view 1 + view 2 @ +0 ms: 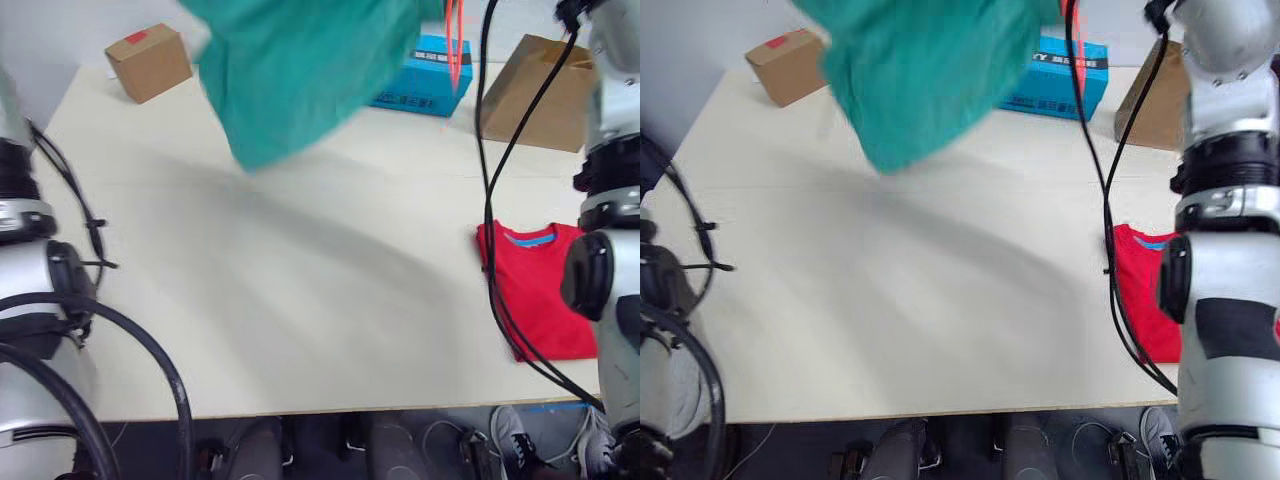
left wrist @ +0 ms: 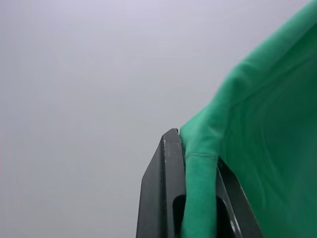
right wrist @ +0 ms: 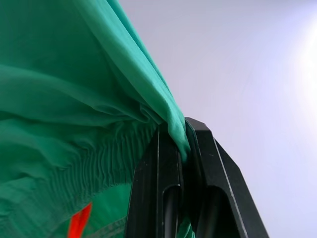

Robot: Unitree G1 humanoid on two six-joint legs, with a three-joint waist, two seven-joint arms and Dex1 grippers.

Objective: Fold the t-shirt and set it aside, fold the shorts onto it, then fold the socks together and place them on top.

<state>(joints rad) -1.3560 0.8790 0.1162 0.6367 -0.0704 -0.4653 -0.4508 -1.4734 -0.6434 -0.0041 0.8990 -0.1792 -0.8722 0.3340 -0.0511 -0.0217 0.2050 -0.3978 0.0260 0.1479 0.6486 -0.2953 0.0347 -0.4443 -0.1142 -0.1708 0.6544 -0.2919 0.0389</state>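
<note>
The teal shorts (image 1: 300, 70) hang in the air over the far part of the table, with their orange drawstring (image 1: 455, 45) dangling at the right. My left gripper (image 2: 195, 163) is shut on one edge of the shorts (image 2: 267, 129). My right gripper (image 3: 182, 148) is shut on the gathered waistband (image 3: 74, 148). The red t-shirt (image 1: 535, 290) lies folded at the table's right front edge, partly behind my right arm. The socks are out of view.
A small cardboard box (image 1: 148, 62) stands at the far left of the table (image 1: 300, 300). A blue box (image 1: 425, 80) and a brown paper bag (image 1: 535, 95) stand at the far right. Black cables hang in front of the t-shirt.
</note>
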